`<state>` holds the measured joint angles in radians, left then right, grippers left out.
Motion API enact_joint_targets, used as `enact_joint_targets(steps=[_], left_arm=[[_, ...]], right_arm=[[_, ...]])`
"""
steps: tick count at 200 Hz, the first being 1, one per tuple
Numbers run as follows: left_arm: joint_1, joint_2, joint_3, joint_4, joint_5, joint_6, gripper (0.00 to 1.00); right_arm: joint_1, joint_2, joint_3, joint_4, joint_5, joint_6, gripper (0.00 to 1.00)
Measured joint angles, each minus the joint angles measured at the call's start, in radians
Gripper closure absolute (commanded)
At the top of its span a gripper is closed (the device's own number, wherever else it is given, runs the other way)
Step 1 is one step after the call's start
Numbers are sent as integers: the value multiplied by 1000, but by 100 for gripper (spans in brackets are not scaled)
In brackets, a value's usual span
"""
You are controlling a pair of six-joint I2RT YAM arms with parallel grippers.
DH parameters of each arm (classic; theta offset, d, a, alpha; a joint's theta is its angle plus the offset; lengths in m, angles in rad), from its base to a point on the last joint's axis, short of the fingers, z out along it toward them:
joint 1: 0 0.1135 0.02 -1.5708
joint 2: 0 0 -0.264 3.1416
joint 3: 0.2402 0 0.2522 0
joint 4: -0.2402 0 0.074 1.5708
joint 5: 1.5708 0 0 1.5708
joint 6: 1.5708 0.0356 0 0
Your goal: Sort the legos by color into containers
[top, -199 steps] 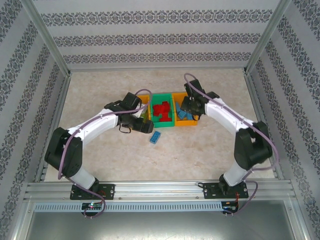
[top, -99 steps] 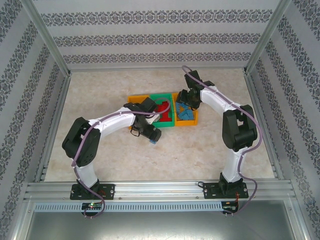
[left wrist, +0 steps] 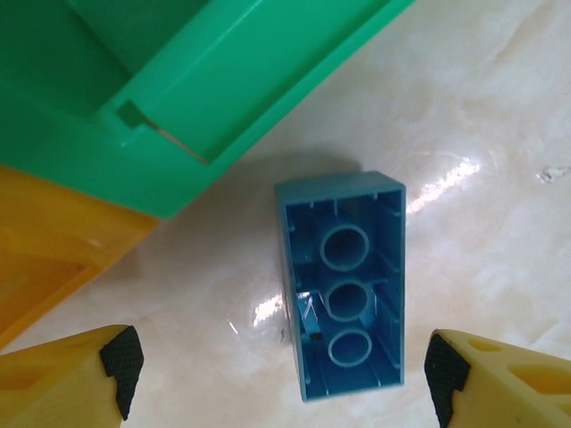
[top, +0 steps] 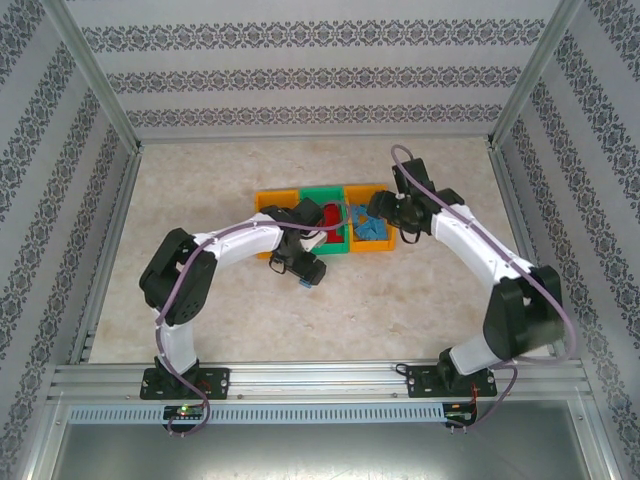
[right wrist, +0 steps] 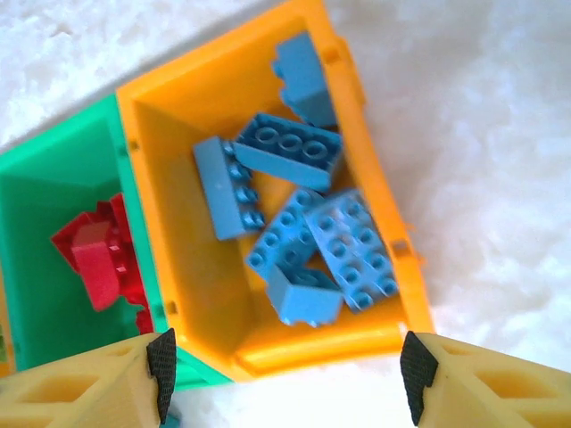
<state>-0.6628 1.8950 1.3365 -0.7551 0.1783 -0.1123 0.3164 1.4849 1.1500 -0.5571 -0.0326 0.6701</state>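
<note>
A blue lego (left wrist: 343,312) lies studs-down on the table just in front of the green container (left wrist: 223,80). My left gripper (left wrist: 284,370) hangs open over it, one fingertip on each side, neither touching. From above, that gripper (top: 308,272) covers most of the brick (top: 303,284). My right gripper (right wrist: 285,374) is open and empty above the near end of the right orange container (right wrist: 303,343), which holds several blue legos (right wrist: 290,152). Red legos (right wrist: 94,259) lie in the green container (right wrist: 53,187).
The three containers stand side by side mid-table: orange (top: 268,198), green (top: 330,251), orange (top: 372,246). A corner of the left orange container (left wrist: 53,241) lies close to my left fingertip (left wrist: 120,361). Aluminium frame posts (top: 110,110) ring the table.
My left gripper has swung from beside the containers down over the loose blue lego. The right gripper has opened wider and still hangs above its orange container.
</note>
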Motion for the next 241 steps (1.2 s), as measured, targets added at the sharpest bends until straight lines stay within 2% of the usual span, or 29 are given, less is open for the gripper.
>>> enact_joint_targets(steps=[34, 62, 125, 146, 203, 241], left_arm=[[-19, 32, 6, -1, -8, 0, 18], [-38, 37, 8, -1, -10, -3, 26], [-53, 86, 28, -2, -49, -24, 64], [-55, 85, 34, -8, -53, -27, 73], [-56, 21, 98, -47, -41, -27, 76], [-56, 18, 398, -68, 41, -50, 76]], right_arm=[[0, -82, -126, -1, 34, 19, 29], [-7, -141, -185, -5, 52, 37, 29], [-46, -225, -228, -8, 73, 42, 28], [-55, -248, -250, -10, 74, 43, 28], [-72, -324, -323, -15, 78, 60, 28], [-72, -363, -396, -14, 76, 80, 28]])
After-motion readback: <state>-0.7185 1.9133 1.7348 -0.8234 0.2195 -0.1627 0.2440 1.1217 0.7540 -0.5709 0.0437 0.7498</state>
